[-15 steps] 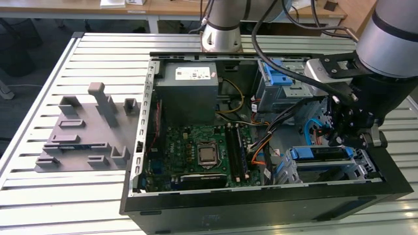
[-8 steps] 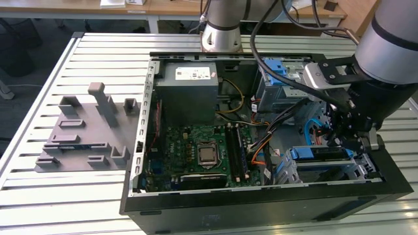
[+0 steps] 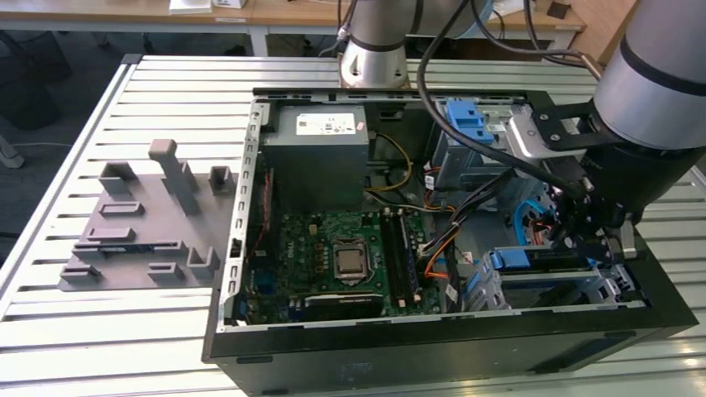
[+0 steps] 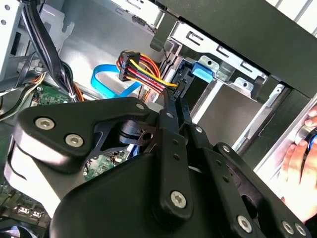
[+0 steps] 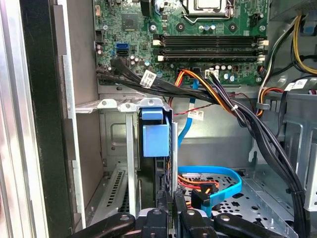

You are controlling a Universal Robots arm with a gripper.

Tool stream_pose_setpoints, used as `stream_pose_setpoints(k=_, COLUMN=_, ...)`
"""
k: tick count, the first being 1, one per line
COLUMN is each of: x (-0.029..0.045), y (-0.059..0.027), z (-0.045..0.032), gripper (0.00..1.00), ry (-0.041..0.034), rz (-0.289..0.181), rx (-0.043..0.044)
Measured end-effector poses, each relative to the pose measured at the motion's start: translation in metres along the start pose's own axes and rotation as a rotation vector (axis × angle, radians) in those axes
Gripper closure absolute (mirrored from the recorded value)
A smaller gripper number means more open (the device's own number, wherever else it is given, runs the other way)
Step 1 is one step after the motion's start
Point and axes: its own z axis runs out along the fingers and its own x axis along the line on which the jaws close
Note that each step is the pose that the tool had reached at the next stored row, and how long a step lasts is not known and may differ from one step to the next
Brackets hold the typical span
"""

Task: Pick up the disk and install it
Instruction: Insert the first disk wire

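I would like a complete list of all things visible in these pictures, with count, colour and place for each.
computer case: one, black, open, on the slatted table
table: one, light grey
disk: one, blue carrier, upright in the metal bay beside the case wall
power-supply box: one, grey, far corner of the case
motherboard: one, green, case floor
flat cable: one, blue, case floor
fixture: one, grey, exterior view's left of the case
hand: one, outside the case
gripper: one, black, at the disk's edge
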Motion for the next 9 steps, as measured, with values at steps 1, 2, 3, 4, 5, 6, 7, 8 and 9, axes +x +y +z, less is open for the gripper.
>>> stream_pose_setpoints(k=1, x=0.0001, y=0.0002, z=0.0002, gripper=0.83, ry=0.0002, rz=0.0, rx=0.0005)
stream_pose_setpoints(k=2, x=0.0002, y=0.0003, z=0.0004, gripper=0.83, ry=0.0003, rz=0.0, rx=0.0008)
stream_pose_setpoints(k=3, x=0.0002, y=0.0005, z=0.0007, gripper=0.83, ry=0.0006, rz=0.0, rx=0.0012)
stream_pose_setpoints(k=4, x=0.0005, y=0.0008, z=0.001, gripper=0.83, ry=0.0004, rz=0.0, rx=0.0015)
stream_pose_setpoints(k=5, x=0.0009, y=0.0009, z=0.0011, gripper=0.83, ry=0.0006, rz=0.0, rx=0.0018)
stream_pose_setpoints(k=6, x=0.0014, y=0.001, z=0.0013, gripper=0.83, ry=0.0006, rz=0.0, rx=0.002)
stream_pose_setpoints(k=7, x=0.0019, y=0.0012, z=0.0015, gripper=0.83, ry=0.0006, rz=0.0, rx=0.0022)
stream_pose_setpoints(k=8, x=0.0022, y=0.0013, z=0.0017, gripper=0.83, ry=0.0006, rz=0.0, rx=0.0025)
stream_pose_setpoints(k=9, x=0.0025, y=0.0013, z=0.0019, gripper=0.83, ry=0.0005, rz=0.0, rx=0.0026)
